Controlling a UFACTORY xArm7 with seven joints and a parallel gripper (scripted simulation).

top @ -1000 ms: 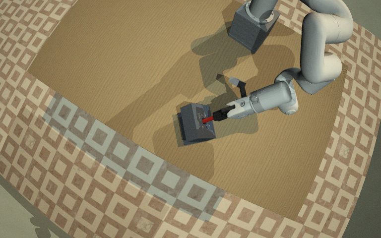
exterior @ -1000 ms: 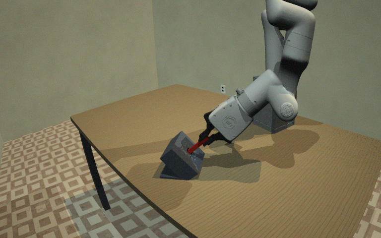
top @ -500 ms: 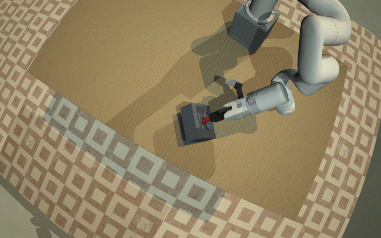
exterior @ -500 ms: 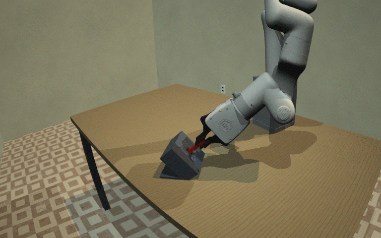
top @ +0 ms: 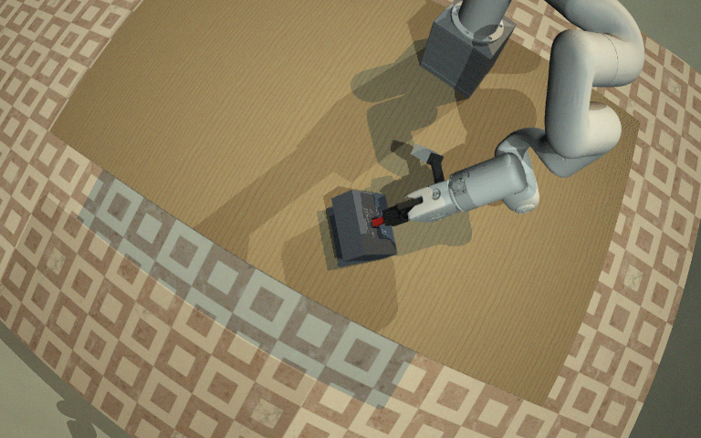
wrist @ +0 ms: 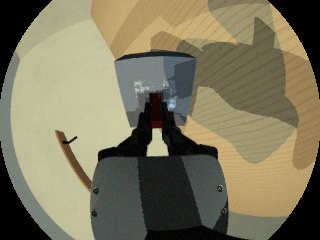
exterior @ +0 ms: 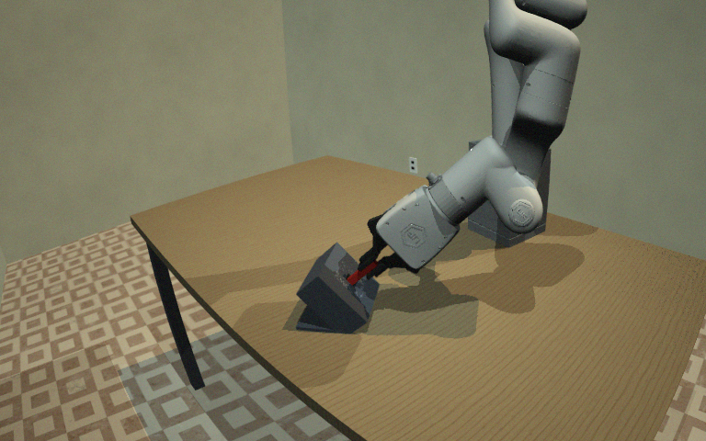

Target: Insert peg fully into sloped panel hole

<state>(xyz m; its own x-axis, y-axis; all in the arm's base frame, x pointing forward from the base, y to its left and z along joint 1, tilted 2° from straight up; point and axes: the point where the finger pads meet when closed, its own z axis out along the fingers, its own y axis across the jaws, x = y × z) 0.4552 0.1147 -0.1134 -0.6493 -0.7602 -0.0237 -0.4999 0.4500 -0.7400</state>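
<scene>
The gripper (exterior: 370, 262) is clamped on the red peg (exterior: 356, 276), whose far end sits inside the hole in the sloped panel (exterior: 333, 290); a short red length shows between fingers and panel. The wrist view alone looks straight along the peg (wrist: 156, 110) into the panel (wrist: 131, 80).
</scene>
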